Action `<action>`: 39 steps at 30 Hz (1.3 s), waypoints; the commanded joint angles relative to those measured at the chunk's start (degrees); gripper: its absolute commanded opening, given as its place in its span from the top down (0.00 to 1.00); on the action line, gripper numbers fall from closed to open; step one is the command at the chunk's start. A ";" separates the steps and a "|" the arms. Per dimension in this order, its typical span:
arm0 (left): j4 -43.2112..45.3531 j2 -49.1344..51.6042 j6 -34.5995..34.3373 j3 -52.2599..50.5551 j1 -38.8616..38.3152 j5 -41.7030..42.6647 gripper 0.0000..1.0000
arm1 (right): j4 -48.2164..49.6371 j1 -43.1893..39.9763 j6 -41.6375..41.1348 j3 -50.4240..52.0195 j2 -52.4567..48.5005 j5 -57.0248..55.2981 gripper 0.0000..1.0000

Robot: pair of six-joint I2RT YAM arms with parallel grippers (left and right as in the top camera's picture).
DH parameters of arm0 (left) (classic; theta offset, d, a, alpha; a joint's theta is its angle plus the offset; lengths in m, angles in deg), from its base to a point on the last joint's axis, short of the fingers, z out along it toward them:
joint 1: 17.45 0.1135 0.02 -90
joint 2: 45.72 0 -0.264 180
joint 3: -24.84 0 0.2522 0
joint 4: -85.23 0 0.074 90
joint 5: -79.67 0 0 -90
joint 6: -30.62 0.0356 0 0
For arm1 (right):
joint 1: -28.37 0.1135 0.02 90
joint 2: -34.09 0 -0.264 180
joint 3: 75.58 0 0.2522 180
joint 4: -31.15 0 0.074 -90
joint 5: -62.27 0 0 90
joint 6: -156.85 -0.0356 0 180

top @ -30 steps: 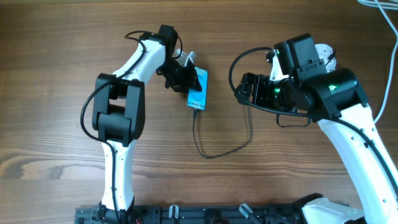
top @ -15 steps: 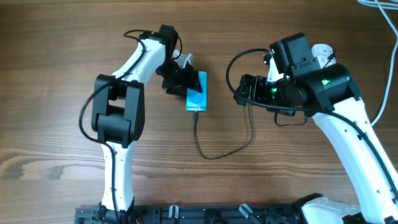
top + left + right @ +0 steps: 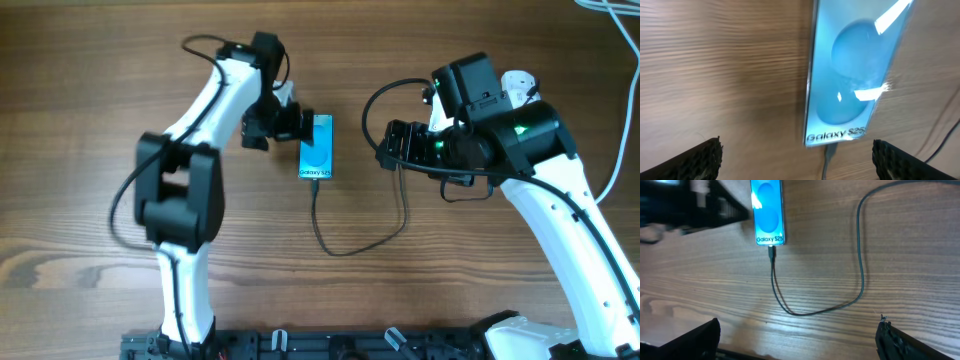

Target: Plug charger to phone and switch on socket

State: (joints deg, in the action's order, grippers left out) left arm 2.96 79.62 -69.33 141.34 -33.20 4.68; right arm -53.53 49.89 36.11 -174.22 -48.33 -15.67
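The phone [image 3: 317, 147] lies flat on the table with its teal screen lit, and also shows in the left wrist view [image 3: 855, 75] and the right wrist view [image 3: 768, 212]. The charger, a thin black cable [image 3: 345, 248], runs from the phone's bottom edge in a loop towards the right arm; its plug tip [image 3: 772, 253] sits in the phone's lower end. My left gripper [image 3: 298, 122] stands open just left of the phone, holding nothing. My right gripper [image 3: 388, 146] is open to the phone's right, above the cable. The socket [image 3: 518, 82] is mostly hidden behind the right arm.
A thicker white cable [image 3: 608, 14] crosses the back right corner and runs down the right edge. The black base rail [image 3: 320, 345] lines the table's front edge. Bare wood lies left of the left arm.
The left gripper opened and drew back to the left, off the phone, which now lies straight on the table. The right arm shifted slightly left, then stayed still.
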 commanded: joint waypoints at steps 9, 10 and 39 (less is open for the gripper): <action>1.62 -20.44 -13.00 0.35 0.26 -23.02 0.00 | 0.90 -10.73 3.78 -2.34 -0.33 -1.70 0.00; 1.62 -20.39 -13.00 0.33 0.26 -23.02 0.00 | 0.94 -12.41 3.78 -2.36 -0.33 -1.70 0.00; 1.62 -20.37 -13.00 0.33 0.26 -23.02 0.00 | 7.61 -38.99 -2.45 0.11 -9.03 -7.58 0.00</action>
State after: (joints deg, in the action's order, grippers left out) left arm 4.42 58.75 -81.38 141.95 -33.17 -17.40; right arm -45.81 10.68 36.61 -175.27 -56.50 -22.25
